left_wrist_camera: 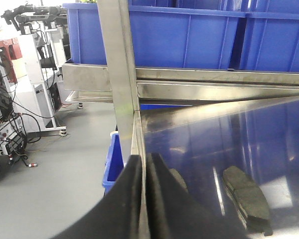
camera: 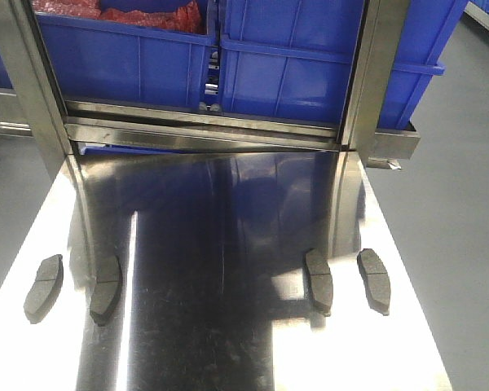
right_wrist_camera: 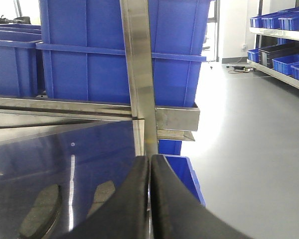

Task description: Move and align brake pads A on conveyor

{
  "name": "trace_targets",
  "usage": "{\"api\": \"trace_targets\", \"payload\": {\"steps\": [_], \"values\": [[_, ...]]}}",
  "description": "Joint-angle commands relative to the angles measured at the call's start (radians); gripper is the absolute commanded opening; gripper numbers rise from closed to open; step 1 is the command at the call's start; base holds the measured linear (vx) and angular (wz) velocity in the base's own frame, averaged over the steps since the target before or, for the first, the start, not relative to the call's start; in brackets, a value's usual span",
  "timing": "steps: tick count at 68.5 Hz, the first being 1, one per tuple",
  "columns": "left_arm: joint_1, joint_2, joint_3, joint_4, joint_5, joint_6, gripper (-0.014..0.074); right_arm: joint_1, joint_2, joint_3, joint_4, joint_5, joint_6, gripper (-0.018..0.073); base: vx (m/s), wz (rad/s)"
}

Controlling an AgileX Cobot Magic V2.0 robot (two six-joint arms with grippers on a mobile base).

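Four brake pads A (camera: 106, 289) lie in two pairs on the mirror-bright steel counter (camera: 228, 350), and both arms' fingers are closed and empty.

Nearest the lenses, the left arm's fingers (left_wrist_camera: 123, 204) are pressed together with only a hairline slit between them, gripping nothing; the right arm's fingers (right_wrist_camera: 133, 199) are closed the same way. Beyond them, in the front view, the outer left pad (camera: 44, 285) lies flat at about 8 o'clock, just beside its neighbour (apart, not touching). The inner right pad (camera: 319, 281) and outer right pad (camera: 374, 280) lie near each other at about 4 o'clock, well apart from the left pair. Farther off, at 12 o'clock, a steel rail (camera: 204, 130) crosses the counter's far edge, with blue bins (camera: 130, 61) behind it.
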Motion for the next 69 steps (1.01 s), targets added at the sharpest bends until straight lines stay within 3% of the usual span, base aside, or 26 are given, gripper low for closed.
{"api": "trace_targets", "payload": {"steps": [1,69], "values": [[-0.003,-0.013,-0.008,-0.001,-0.071,-0.007,-0.0006,-0.005,0.011,0.020,-0.004,-0.073,-0.002,-0.0008,0.00,0.00],[-0.003,-0.013,-0.008,-0.001,-0.072,-0.007,-0.0006,-0.005,0.011,0.020,-0.004,-0.073,-0.002,-0.0008,0.00,0.00]]}}
